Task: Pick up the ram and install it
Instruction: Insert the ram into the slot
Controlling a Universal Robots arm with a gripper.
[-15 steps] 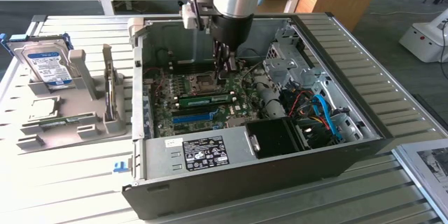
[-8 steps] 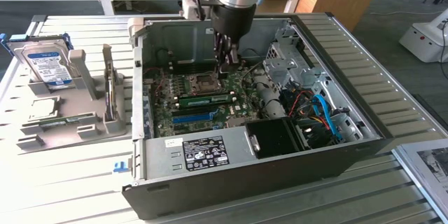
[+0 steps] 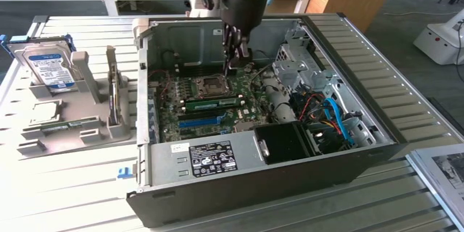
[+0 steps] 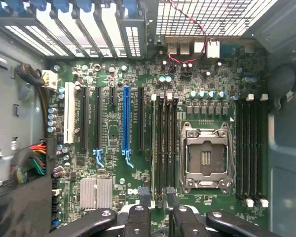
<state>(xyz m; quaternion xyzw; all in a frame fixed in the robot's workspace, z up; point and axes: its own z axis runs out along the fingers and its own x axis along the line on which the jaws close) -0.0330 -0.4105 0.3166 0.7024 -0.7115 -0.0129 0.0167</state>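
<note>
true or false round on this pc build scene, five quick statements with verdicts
1. The hard drive stands in the grey stand outside the case. True.
2. The case is closed up. False: its side is open and the motherboard shows.
3. A cooler covers the CPU socket. False: the socket is bare.
4. A green ram stands on the motherboard between the CPU socket and the blue slot. True.
5. The claw is gripping the hard drive. False: it hangs inside the case over the motherboard, fingers apart.
</note>
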